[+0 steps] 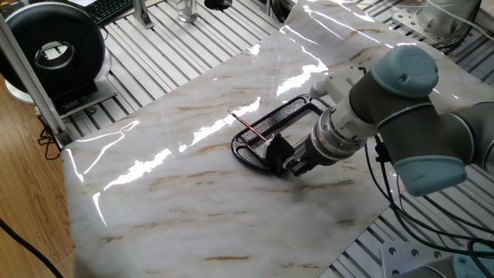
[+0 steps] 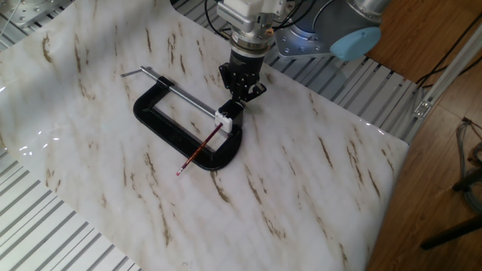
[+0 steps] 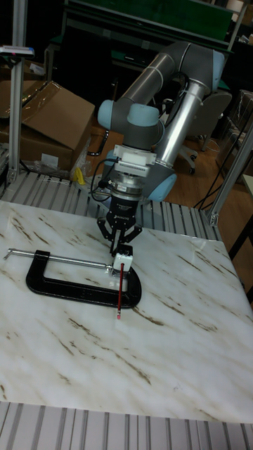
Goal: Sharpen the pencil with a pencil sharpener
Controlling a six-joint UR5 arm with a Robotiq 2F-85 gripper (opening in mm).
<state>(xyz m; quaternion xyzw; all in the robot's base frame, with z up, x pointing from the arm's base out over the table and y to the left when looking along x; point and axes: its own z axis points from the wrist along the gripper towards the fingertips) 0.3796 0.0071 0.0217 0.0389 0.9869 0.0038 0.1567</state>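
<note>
Grey arm bent down over the clamp (image 2: 162, 124), end effector (image 3: 119, 250) clamped on the pencil sharpener (image 2: 224, 118), pencil (image 2: 197, 151) inserted

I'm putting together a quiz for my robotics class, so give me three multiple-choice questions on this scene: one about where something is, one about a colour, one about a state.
1. Where does the thin reddish-brown pencil lie?
A. Across the large black C-shaped clamp
B. On the grooved metal beside the slab
C. Standing upright in a cup

2. What colour is the tabletop slab?
A. Plain green
B. White marble with brown veins
C. Solid black

3. What is the robot's gripper doing?
A. Raised high, far from the clamp
B. Lying flat on the slab
C. Down at the pencil's upper end, at the small white-fronted block

Answers: 1 A, the pencil crosses the clamp's frame in both fixed views. 2 B, veined pale marble shows in every view. 3 C, the tall fixed view shows the jaws meeting that block.
</note>
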